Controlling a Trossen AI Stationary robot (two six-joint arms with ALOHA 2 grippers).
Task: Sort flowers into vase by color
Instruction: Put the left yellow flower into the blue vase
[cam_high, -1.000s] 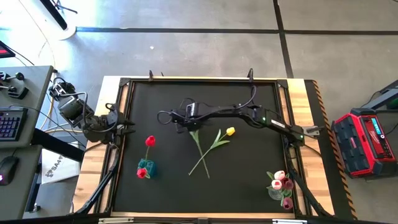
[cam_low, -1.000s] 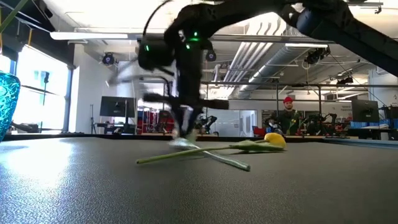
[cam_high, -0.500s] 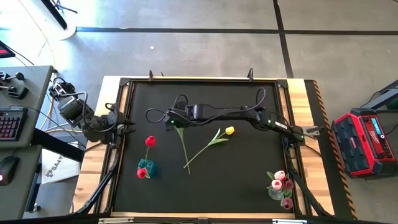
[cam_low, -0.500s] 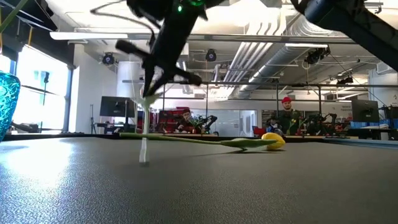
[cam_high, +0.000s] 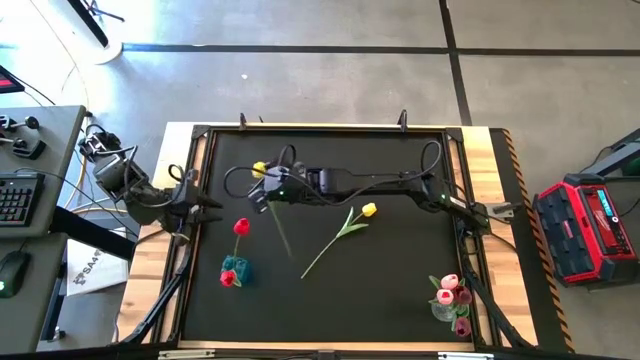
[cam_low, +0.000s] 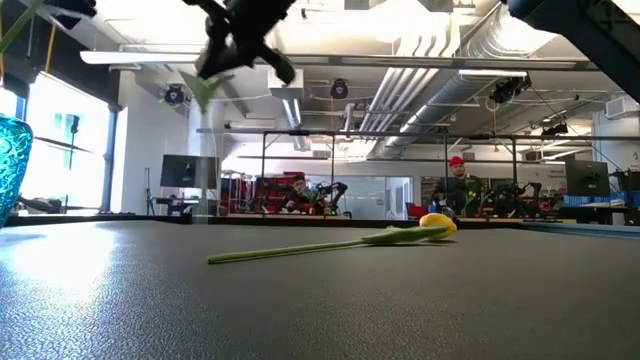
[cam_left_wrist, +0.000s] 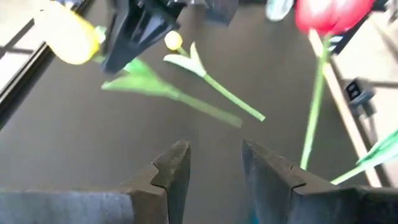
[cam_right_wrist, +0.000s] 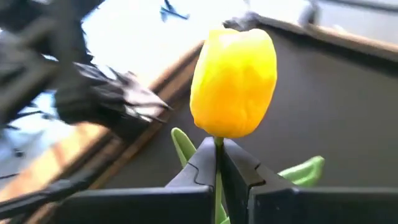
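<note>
My right gripper (cam_high: 268, 186) hangs over the table's far left part, shut on a yellow flower whose head (cam_right_wrist: 233, 81) stands just past the fingertips. Its green stem (cam_high: 281, 228) trails toward the near edge. A second yellow flower (cam_high: 340, 234) lies flat on the black mat, also seen as the lying flower (cam_low: 330, 243) in the low view. Two red flowers (cam_high: 240, 228) stand in a teal vase (cam_high: 236, 268). Pink flowers (cam_high: 452, 292) fill a clear vase at the near right. My left gripper (cam_left_wrist: 214, 174) waits open at the table's left edge, with nothing between its fingers. My right gripper pinches the yellow flower's stem (cam_right_wrist: 217, 144) right under the head, between its two fingertips (cam_right_wrist: 200, 167). The fingers reach in from the table's right, slanting downward, and lie across the stem. The flower is lifted clear of the mat, head up and stem with leaves hanging below.
The mat's raised frame (cam_high: 200, 150) borders the work area. A red toolbox (cam_high: 585, 225) stands off the table to the right, and a desk with a keyboard (cam_high: 15, 195) to the left. People stand in the room beyond the far edge (cam_low: 460, 180).
My right gripper has risen and gone toward the table's left edge, tipping from pointing down to a shallower slant. The yellow flower it holds has come off the mat, where its stem crossed the other one. Its head has swung up and to the far left. The other yellow flower stays put.
</note>
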